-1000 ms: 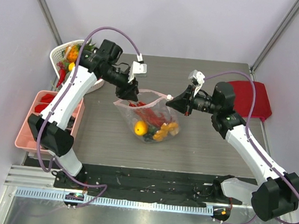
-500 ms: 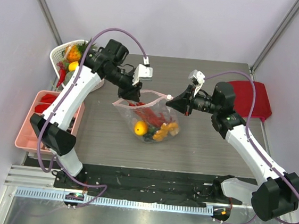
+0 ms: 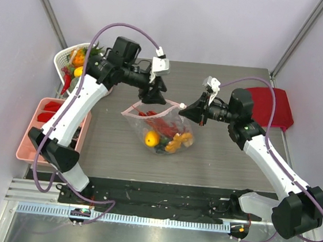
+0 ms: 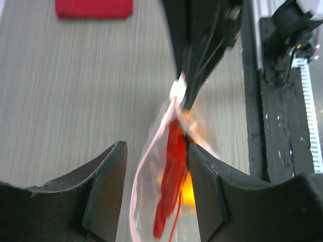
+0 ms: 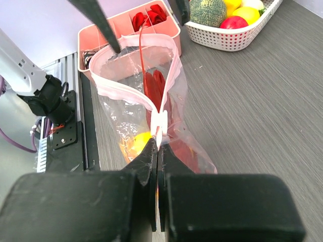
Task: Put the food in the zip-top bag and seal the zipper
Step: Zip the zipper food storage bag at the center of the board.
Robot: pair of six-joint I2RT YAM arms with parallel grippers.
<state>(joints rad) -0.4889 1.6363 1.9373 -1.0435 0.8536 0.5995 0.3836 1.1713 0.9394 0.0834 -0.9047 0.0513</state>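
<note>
from above: holds the zip-top bag [image 3: 162,128] mid-table by the right end of its zipper [image 3: 152,102] with the right gripper [image 3: 192,111], probably to keep the mouth lifted and taut. hangs the left gripper [image 3: 153,93] just over the far left part of the mouth. already has food inside: red lobster [image 3: 160,122], yellow-orange piece [image 3: 151,137]. leaves more toys in the white basket [image 3: 62,60] and pink tray [image 3: 31,137] at far left, with a red cloth [image 3: 274,107] well apart on the right.

left wrist, blurred: looks down between the left fingers [image 4: 107,189], spread wide and gripping nothing, with the pink rim and lobster in the gap. cannot tell whether either pad touches the plastic.

right wrist: shows the right fingers [image 5: 147,166] pressed fully together on the zipper's near end, at a white tab [image 5: 160,122]. shows the mouth gaping in a loop beyond, so not yet sealed. catches two dark left fingertips [image 5: 96,20] over the far rim, one on each side of the loop. reads as filling done and sealing ahead: one end anchored so the spread fingers can drop, pinch both strips and run along them.
</note>
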